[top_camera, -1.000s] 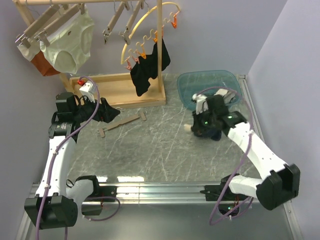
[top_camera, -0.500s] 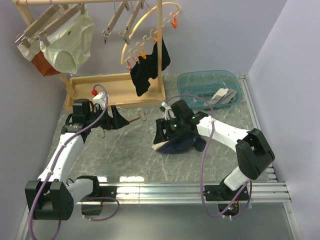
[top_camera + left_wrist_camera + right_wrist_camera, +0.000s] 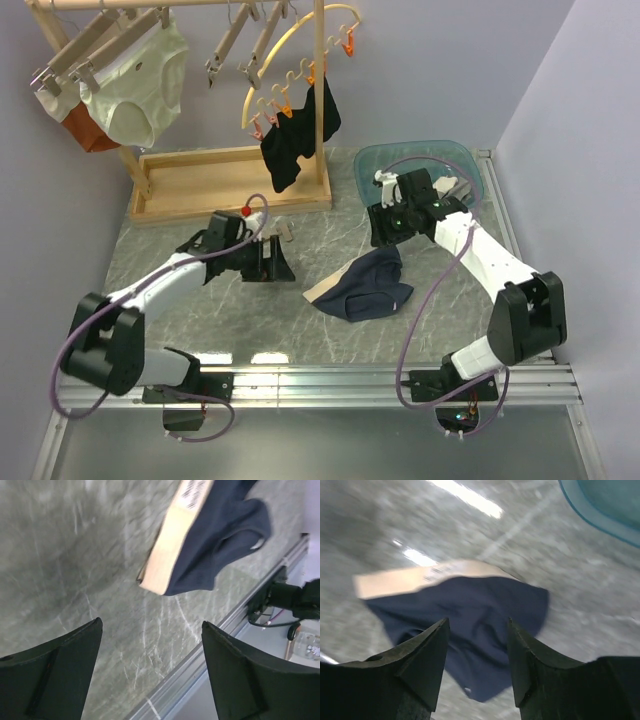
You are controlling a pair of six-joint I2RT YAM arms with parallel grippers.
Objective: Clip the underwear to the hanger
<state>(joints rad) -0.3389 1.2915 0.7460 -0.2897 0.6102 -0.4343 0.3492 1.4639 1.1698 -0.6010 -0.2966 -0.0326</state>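
Dark navy-blue briefs with tan waistband (image 3: pixel 365 288) lie on the grey marble table (image 3: pixel 450 330), away from its edges. We see left gripper (image 3: pixel 151 625) wide open and right gripper (image 3: pixel 477 623) part open, both empty; right has drawn back.

Ahead of the left gripper's (image 3: pixel 151 625) jaws, the dark navy-blue briefs with tan waistband (image 3: pixel 220 525) run off the top edge, and the label (image 3: pixel 192 491) print is unreadable. The light-wood bar hanger (image 3: pixel 284 232) lies mostly hidden beneath the left arm (image 3: pixel 165 282), with one end showing beside the jaws.
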